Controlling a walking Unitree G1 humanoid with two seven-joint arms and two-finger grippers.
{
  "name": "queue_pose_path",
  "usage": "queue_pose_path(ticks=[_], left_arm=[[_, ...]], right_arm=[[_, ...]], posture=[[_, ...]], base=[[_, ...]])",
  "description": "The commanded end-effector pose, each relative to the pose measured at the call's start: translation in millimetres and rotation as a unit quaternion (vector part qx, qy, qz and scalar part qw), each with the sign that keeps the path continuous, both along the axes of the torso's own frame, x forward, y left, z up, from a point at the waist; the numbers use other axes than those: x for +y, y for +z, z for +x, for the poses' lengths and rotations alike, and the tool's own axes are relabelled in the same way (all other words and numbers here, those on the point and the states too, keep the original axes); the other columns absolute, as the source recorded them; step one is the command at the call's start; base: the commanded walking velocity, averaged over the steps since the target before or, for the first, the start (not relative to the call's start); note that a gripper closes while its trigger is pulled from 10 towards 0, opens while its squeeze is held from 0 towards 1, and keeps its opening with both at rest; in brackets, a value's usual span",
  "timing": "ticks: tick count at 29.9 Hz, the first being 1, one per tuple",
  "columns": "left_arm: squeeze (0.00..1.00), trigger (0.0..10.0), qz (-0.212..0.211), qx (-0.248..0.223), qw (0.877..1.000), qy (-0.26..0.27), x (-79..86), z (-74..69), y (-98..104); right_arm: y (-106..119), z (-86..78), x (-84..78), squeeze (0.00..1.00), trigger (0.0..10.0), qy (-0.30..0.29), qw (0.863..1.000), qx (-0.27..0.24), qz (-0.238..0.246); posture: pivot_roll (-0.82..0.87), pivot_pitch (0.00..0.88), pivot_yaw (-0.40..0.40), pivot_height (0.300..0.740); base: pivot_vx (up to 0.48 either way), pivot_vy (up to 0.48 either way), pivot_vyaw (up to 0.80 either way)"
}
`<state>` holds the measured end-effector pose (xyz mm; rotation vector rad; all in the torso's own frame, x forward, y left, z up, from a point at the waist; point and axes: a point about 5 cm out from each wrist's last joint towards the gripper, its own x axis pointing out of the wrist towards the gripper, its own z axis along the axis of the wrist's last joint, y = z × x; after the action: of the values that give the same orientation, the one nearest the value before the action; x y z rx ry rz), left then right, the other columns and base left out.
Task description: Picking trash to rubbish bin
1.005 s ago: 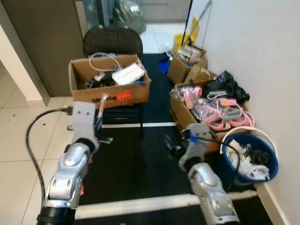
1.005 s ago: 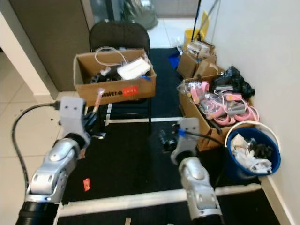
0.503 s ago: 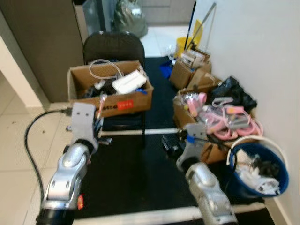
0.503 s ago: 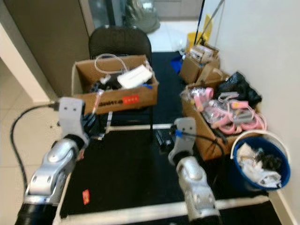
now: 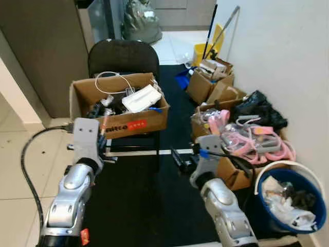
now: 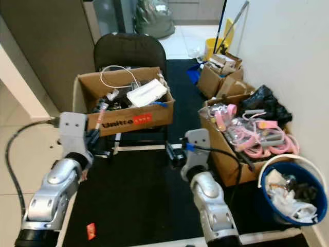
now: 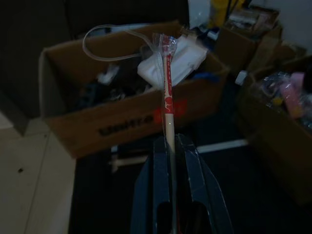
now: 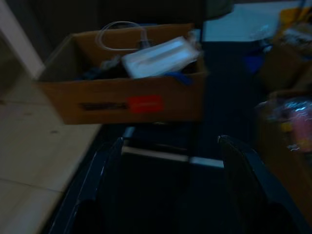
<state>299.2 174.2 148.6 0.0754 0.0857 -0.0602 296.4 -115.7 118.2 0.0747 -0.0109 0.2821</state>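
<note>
My left gripper is shut on a thin red-and-white straw in a clear wrapper, which sticks out past the fingertips. In the left eye view this gripper hangs in front of the cardboard box on the chair. The right gripper is open with nothing between its fingers, and is held low over the black mat. The blue rubbish bin, white-rimmed and holding crumpled trash, stands by the wall at the far right. A small red scrap lies on the mat near my left side.
A cardboard box of cables and papers sits on a black chair. More boxes with pink items, a black bag and a yellow mop bucket line the right wall. Pale tiles lie to the left.
The whole picture has shifted, so the camera has moved: the bin now sits lower and further right. The left gripper keeps its hold on the straw, and the right stays open.
</note>
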Motion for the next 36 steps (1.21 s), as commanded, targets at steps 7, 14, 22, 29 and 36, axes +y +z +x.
queue_pose_path(ticks=[7,14,22,29,36], left_arm=[[0.0,10.0,0.002,0.003,1.0,0.013,4.7,-3.0,0],[0.0,10.0,0.0,0.002,1.0,0.015,4.0,-3.4,0],[0.0,10.0,-0.001,0.002,1.0,0.016,3.5,-3.9,0],[0.0,10.0,-0.002,0.0,1.0,0.015,3.0,-2.8,1],[0.0,10.0,-0.001,0.001,1.0,0.016,3.4,-3.1,1]], right_arm=[[-1,-0.9,8.1,0.0,10.0,0.017,1.0,0.001,-0.003],[0,-0.1,10.0,0.0,10.0,0.024,1.0,0.0,-0.006],[-1,0.6,10.1,0.0,10.0,0.022,1.0,0.003,0.01],[1,1.0,12.3,0.0,10.0,0.033,0.999,-0.001,0.008],[6,1.5,16.5,0.0,10.0,0.042,0.999,-0.013,0.0]], posture=[[0.02,0.127,-0.01,0.74],[0.02,0.129,-0.015,0.74],[0.02,0.127,-0.016,0.74],[0.02,0.128,-0.017,0.74],[0.02,0.128,-0.017,0.74]], base=[[0.36,0.0,0.0],[0.36,0.0,0.23],[0.358,0.0,0.28],[0.36,0.0,0.0],[0.358,0.0,0.0]])
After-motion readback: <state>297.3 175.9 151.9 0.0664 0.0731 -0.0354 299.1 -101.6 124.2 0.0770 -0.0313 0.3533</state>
